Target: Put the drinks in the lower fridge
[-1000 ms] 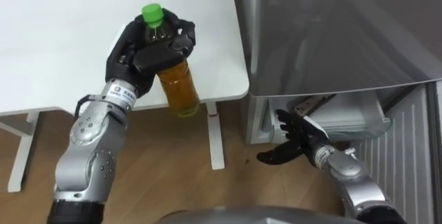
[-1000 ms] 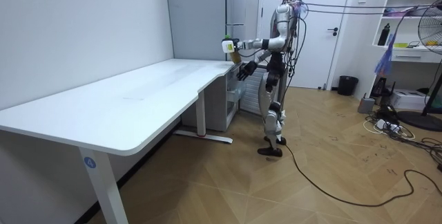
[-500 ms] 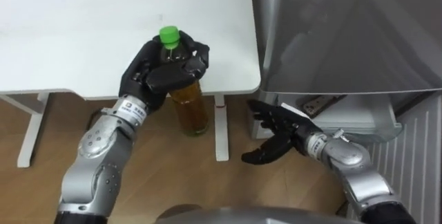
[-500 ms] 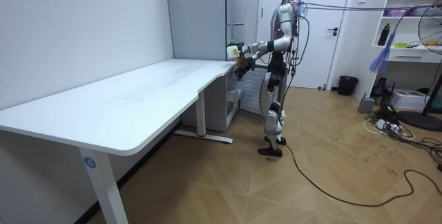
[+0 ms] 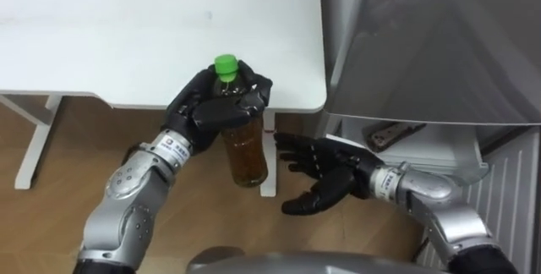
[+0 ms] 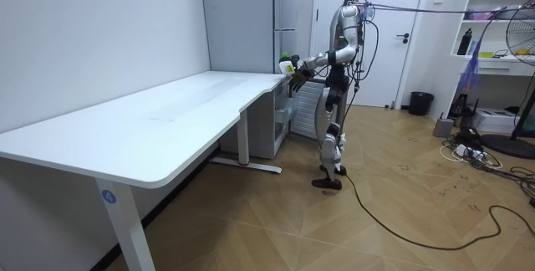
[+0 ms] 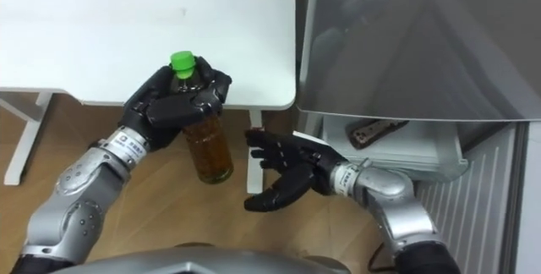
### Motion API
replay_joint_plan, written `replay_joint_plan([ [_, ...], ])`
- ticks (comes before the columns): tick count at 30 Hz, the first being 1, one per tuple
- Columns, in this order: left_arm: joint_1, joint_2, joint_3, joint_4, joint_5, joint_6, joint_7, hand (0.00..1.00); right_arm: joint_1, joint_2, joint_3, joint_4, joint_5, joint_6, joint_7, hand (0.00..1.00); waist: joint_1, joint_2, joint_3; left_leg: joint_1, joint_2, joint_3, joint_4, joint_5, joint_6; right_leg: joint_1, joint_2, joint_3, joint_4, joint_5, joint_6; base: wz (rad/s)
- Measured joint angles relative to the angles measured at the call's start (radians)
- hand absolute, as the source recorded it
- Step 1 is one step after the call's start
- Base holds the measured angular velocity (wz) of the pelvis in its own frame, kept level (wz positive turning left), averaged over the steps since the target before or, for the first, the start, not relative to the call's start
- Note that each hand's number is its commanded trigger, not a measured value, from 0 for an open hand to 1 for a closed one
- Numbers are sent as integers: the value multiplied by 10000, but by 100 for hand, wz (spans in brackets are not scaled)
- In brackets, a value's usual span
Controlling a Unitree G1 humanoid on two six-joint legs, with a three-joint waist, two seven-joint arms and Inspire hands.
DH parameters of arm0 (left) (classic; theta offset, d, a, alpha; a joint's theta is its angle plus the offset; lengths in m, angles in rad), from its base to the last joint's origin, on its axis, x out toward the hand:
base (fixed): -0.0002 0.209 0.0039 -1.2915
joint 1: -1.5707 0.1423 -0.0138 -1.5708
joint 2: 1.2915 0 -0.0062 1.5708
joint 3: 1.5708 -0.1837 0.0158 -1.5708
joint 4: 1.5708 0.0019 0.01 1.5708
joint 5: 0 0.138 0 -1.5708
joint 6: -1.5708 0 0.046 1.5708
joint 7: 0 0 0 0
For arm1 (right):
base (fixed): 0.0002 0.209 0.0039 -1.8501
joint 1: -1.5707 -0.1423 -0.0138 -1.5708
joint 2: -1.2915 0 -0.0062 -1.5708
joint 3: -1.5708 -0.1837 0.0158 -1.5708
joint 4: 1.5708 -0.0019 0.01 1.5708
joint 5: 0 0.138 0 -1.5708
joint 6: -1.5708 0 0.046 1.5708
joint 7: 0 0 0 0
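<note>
A bottle of amber drink (image 5: 243,143) (image 7: 207,147) with a green cap (image 5: 225,64) is held upright in the air past the white table's near corner. My left hand (image 5: 215,112) (image 7: 173,105) is shut on its upper half. Just right of the bottle and slightly lower, my right hand (image 5: 325,172) (image 7: 290,172) is open, palm turned toward it, apart from it. The grey fridge (image 5: 431,46) (image 6: 288,20) stands to the right; its lower compartment (image 5: 423,143) is open. In the room view I stand beside the fridge at the table's far end.
The white table (image 5: 127,29) (image 6: 150,120) runs along the left, its leg (image 5: 269,160) right behind the bottle. A dark flat object (image 5: 393,133) lies on the lower fridge's shelf. Wooden floor (image 5: 59,189) lies below.
My left hand has carried the bottle rightward and nearer to the fridge. My right hand has moved left, up toward the bottle. The view has shifted a little.
</note>
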Motion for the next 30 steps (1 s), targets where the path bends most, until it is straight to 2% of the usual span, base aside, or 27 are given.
replay_joint_plan([
  [6, -2, 133, -453, 42, 1, 0, -198, 100, 36, -317, 305, 12, 610, 21, 759, 0, -25, 1, -3, -4, -6, -5, -4, 0, 0, -26, -4, 31, 9, 0, 0, 0],
  [8, -3, 166, -662, 95, 1, 0, -318, 100, 49, -388, 467, 21, 795, 175, 983, 0, -27, -5, 4, 24, -13, -4, -16, 0, 0, -4, -7, 67, 5, 0, 1, 0],
  [14, -76, 240, -998, 279, -9, 1, -633, 100, 94, -407, 762, 143, 1006, 357, 1470, 0, -42, -51, 102, 19, -9, -13, -14, -6, -1, 28, 5, 89, -19, -1, 2, 0],
  [17, -117, 393, -1175, 281, -9, 1, -784, 100, 137, -484, 916, 195, 1175, 492, 1666, 0, -37, -48, 104, -151, -7, -14, 1, -11, 2, -102, 10, 95, -16, -2, 3, 0],
  [22, -128, 941, -1789, 287, -9, 44, -1078, 100, 145, -808, 1384, 179, 1405, 795, 1902, 0, -32, -36, 79, -432, -4, -11, 194, -14, 8, -367, 6, 90, 46, -2, 2, 0],
  [24, -136, 1070, -1893, 404, -7, 70, -1197, 100, 144, -893, 1540, 141, 1413, 877, 1903, 0, -28, -32, 77, -467, 10, -3, 193, -14, 9, -467, 2, 90, 172, -2, 2, 0],
  [27, -172, 1117, -1909, 607, -9, 164, -1236, 100, 141, -934, 1604, 110, 1451, 1018, 1901, 0, -55, -32, 76, -521, 12, 3, 194, -14, 9, -504, 3, 83, 168, -2, 3, 0],
  [30, -259, 1193, -2087, 710, -70, 170, -1241, 100, 125, -1148, 1805, 93, 1742, 1091, 1882, 0, -59, -28, 73, -586, 11, -16, 251, -26, 23, -521, 0, 64, 169, -2, 3, 0],
])
